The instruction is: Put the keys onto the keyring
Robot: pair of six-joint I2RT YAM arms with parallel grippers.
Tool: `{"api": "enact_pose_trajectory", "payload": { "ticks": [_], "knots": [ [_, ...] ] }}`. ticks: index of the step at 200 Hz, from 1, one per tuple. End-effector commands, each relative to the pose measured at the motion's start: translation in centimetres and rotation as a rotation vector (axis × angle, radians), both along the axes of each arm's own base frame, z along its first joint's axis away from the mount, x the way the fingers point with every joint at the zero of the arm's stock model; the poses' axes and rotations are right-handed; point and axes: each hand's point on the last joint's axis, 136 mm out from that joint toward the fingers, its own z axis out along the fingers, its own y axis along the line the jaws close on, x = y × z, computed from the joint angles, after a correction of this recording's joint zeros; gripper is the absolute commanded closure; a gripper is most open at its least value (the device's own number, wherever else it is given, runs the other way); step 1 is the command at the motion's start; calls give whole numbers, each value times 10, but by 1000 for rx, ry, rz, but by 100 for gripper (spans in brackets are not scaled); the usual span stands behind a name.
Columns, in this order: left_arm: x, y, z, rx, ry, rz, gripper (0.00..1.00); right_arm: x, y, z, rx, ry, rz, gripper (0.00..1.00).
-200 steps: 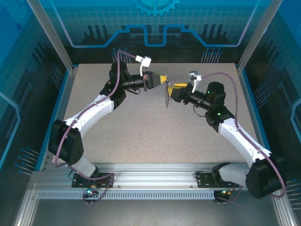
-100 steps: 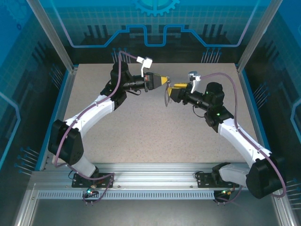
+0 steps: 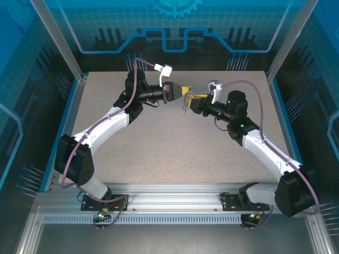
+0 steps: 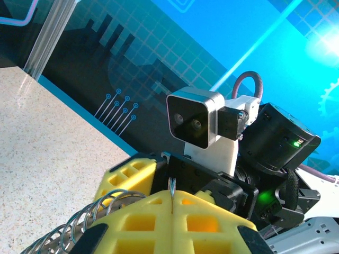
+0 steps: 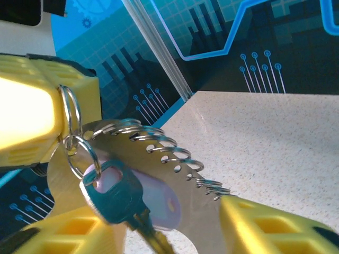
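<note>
The left tool (image 3: 183, 90) is clamped on the top loop of the keyring (image 5: 159, 159), above the tabletop (image 3: 159, 153). The key (image 5: 114, 193) (dark teal head) hangs between the parted fingers of the right tool (image 3: 192, 98); I cannot tell whether they grip.

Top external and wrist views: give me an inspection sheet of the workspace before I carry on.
Surface: speckled beige tabletop.
Job's things: keyring, a metal plate edged with wire loops, held up between the arms; key hanging from a small ring.
Clutter: nothing seen.
Grippers: left gripper shut on a small ring of the keyring; right gripper fingers apart either side of the plate, grip unclear.
Cables: lilac cables follow both arms.
Surroundings: blue printed panels; aluminium rail at the near edge.
</note>
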Motion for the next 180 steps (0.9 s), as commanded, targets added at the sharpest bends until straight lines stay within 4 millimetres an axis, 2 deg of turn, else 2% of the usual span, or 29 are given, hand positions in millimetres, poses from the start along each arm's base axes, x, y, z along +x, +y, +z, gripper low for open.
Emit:
{"api": "enact_pose_trajectory", "payload": {
  "ticks": [1,41,45,65,150,180],
  "knots": [
    [-6,1,26,-23,-87,8,100,-3,7,14,-2,-37,19,63],
    [-4,3,28,-32,-91,32,100,-11,11,18,-11,-53,44,88],
    [-4,3,28,-33,-91,33,100,-12,11,13,-21,-29,47,91],
    [-3,4,28,-38,-91,47,100,-15,14,12,-28,-23,61,100],
    [-2,5,29,-51,-95,63,100,-28,42,17,-54,-37,148,100],
    [-3,5,29,-55,-95,64,100,-27,44,16,-59,-34,147,100]
  ]
}}
